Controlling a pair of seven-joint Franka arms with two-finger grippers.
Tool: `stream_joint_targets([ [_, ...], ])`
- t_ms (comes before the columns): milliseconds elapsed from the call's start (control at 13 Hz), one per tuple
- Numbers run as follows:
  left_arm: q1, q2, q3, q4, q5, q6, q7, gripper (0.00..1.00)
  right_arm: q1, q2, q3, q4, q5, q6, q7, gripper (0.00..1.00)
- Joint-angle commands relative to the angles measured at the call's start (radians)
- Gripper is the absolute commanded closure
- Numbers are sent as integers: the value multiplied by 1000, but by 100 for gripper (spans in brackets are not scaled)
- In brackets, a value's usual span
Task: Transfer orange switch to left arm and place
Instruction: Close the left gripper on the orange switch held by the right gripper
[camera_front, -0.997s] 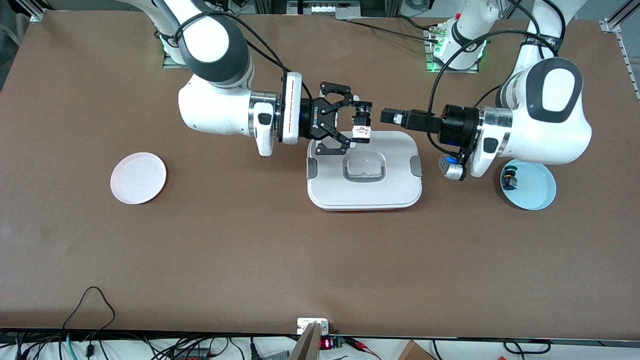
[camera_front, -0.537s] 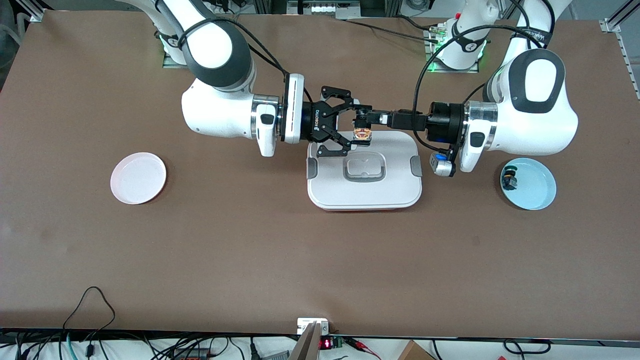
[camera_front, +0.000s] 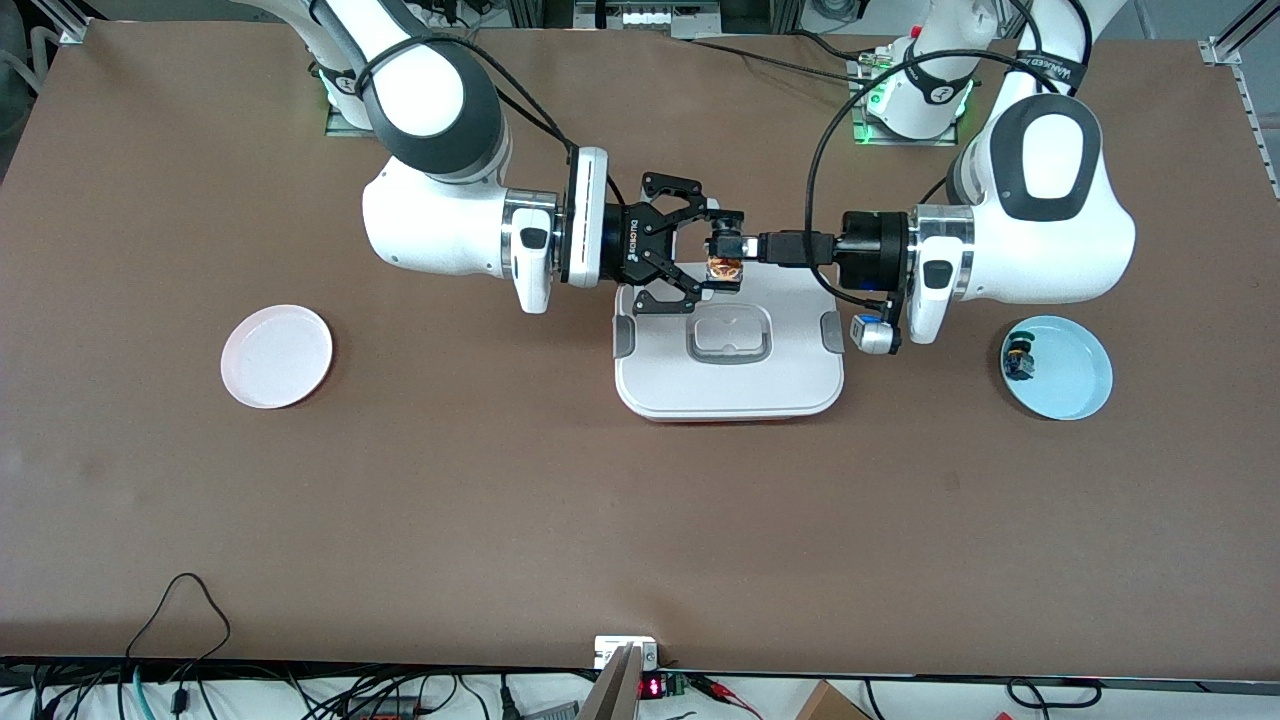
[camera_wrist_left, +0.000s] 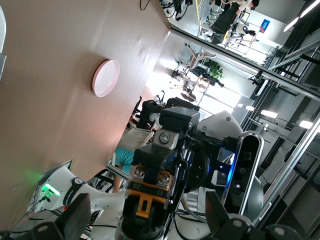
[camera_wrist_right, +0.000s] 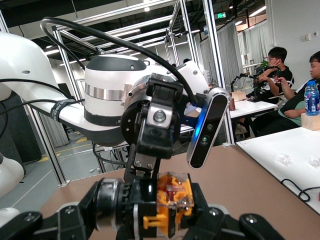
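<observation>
My right gripper (camera_front: 720, 250) is shut on the orange switch (camera_front: 722, 267) and holds it in the air over the edge of the white box (camera_front: 730, 385) that lies toward the robots' bases. In the right wrist view the switch (camera_wrist_right: 170, 200) sits lengthwise between my right gripper's (camera_wrist_right: 155, 212) pads. My left gripper (camera_front: 748, 247) is level with it, open, its fingers on either side of the switch's black body. In the left wrist view the switch (camera_wrist_left: 150, 197) fills the gap of my left gripper (camera_wrist_left: 147, 222), clear of both wide-spread fingers.
A pale blue plate (camera_front: 1075, 385) toward the left arm's end holds a small green and blue switch (camera_front: 1018, 360). A pink plate (camera_front: 277, 356) lies toward the right arm's end and also shows in the left wrist view (camera_wrist_left: 106, 78).
My left arm has moved toward the right gripper until its open fingers straddle the switch. The right gripper has stayed nearly still with the switch in it.
</observation>
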Motion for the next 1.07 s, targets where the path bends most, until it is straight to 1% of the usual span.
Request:
stream_joint_targets([
  [0, -4, -1, 2, -14, -45, 16, 103, 0, 13, 5, -12, 15, 23, 11, -21, 100],
  [230, 1, -1, 2, -12, -45, 14, 109, 1, 14, 3, -15, 15, 23, 9, -21, 100],
  [307, 1, -1, 2, -9, -45, 14, 114, 3, 16, 3, -15, 15, 23, 9, -21, 100],
  [383, 1, -1, 2, -9, -45, 14, 115, 9, 19, 5, -15, 15, 23, 9, -21, 100],
  [537, 2, 0, 2, -9, -45, 14, 115, 29, 20, 3, -21, 15, 23, 9, -21, 100],
  [613, 2, 0, 2, -7, -45, 14, 115, 45, 20, 3, -21, 15, 23, 9, -21, 100],
  [690, 2, 6, 2, -6, -45, 14, 115, 54, 20, 3, -21, 15, 23, 9, -21, 100],
  [843, 8, 6, 2, -6, -45, 11, 117, 75, 20, 3, -22, 15, 23, 9, -21, 100],
  [920, 11, 6, 4, -4, -43, 5, 115, 88, 20, 3, -22, 15, 23, 9, -21, 100],
  [997, 11, 6, 4, -4, -43, 4, 115, 97, 20, 3, -22, 15, 23, 9, -21, 100],
])
